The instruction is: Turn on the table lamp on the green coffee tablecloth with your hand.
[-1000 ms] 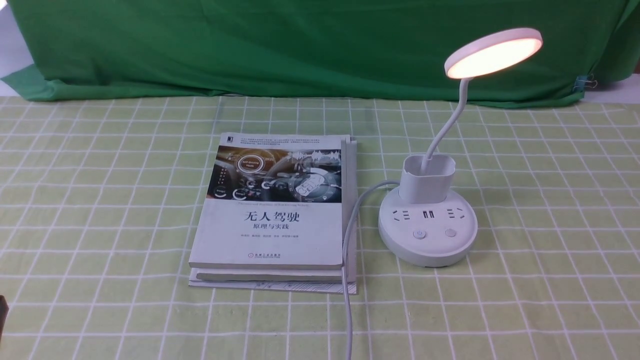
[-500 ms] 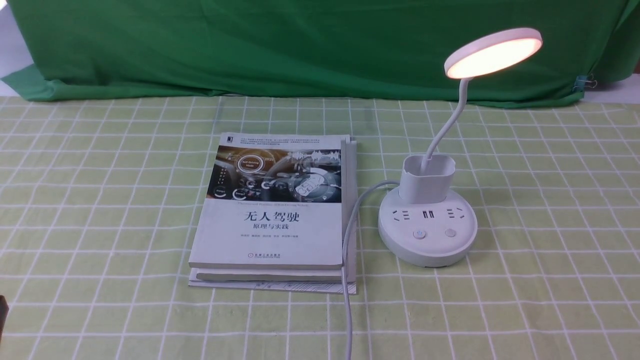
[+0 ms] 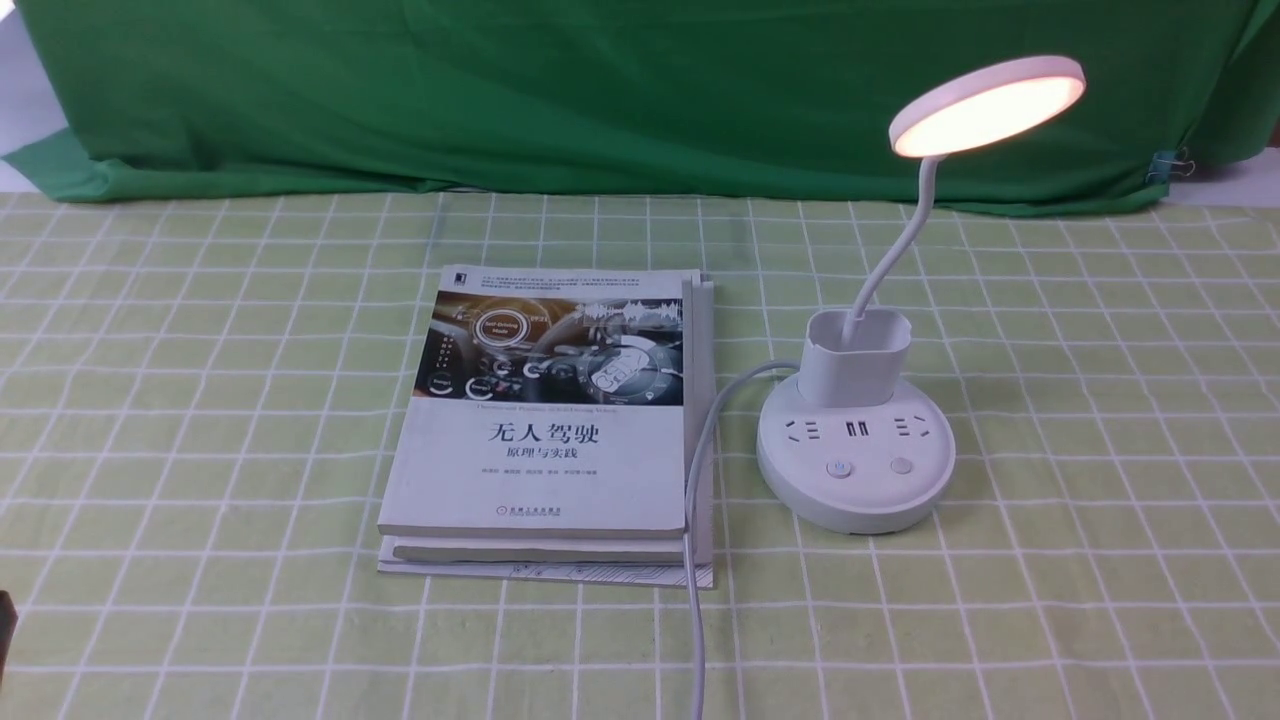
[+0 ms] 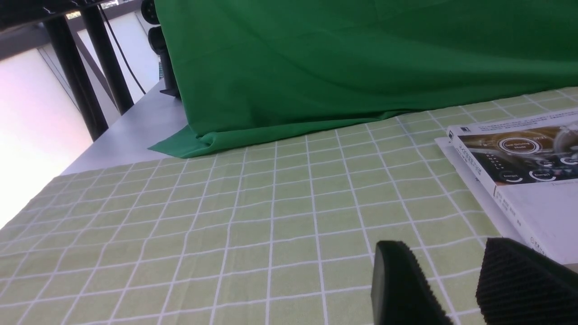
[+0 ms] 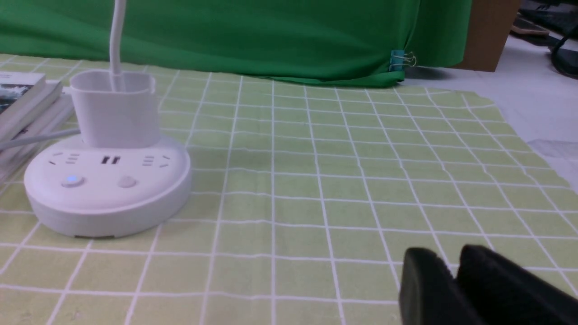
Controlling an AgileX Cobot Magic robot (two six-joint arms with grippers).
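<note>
The white table lamp stands on the green checked tablecloth, right of centre, and its round disc head glows warm. In the right wrist view the lamp base shows a blue-lit button beside a plain second one. My right gripper is partly open and empty, low over the cloth and well to the right of the base. My left gripper is open and empty over the cloth, well to the left of the book. Neither gripper's fingers show in the front view.
A stack of books lies left of the lamp. The lamp's white cord runs along their right edge towards me. A dark green backdrop cloth hangs along the back, held by a binder clip. Bare white table lies beyond the cloth's right edge.
</note>
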